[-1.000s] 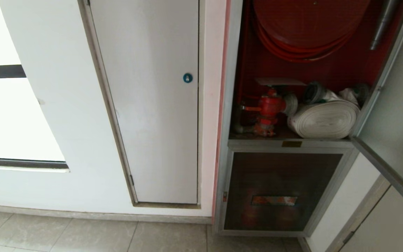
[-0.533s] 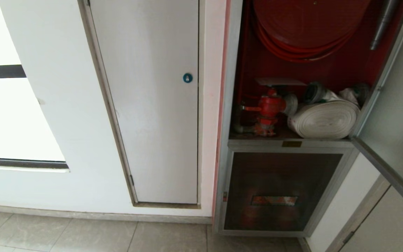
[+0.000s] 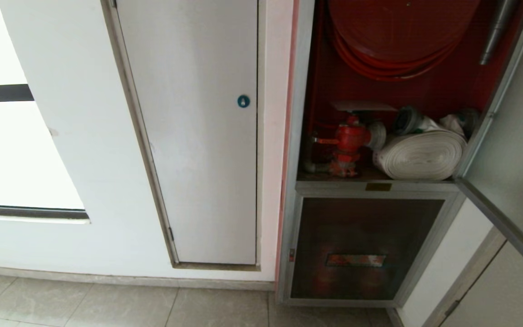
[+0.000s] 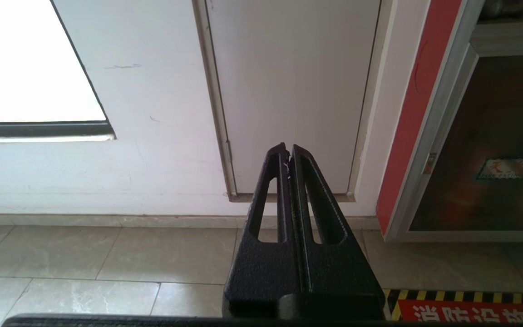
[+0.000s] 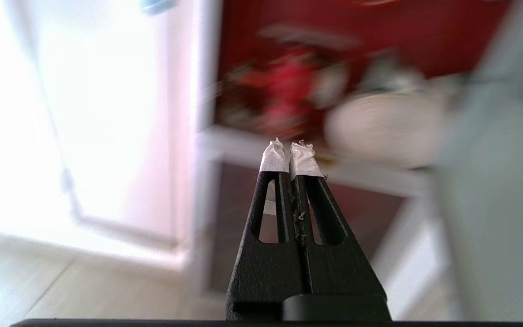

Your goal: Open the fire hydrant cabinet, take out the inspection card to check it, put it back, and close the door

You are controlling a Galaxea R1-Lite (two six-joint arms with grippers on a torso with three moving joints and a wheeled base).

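So the fire hydrant cabinet [image 3: 382, 181] stands tall and upright at the right, its door [image 3: 511, 150] swung out toward the right. Inside, a red valve [image 3: 347, 141] sits beside a white rolled hose [image 3: 420, 154] lying sideways. Right tool [image 5: 289, 152] faces it, pinched together, empty. Left tool [image 4: 287, 152] hangs low, closed too.

Between the earlier head views and now almost nothing changes. The fire hydrant cabinet [image 3: 379, 150] and its open door [image 3: 511, 172] show only a very small shift in the picture; neither arm enters it.
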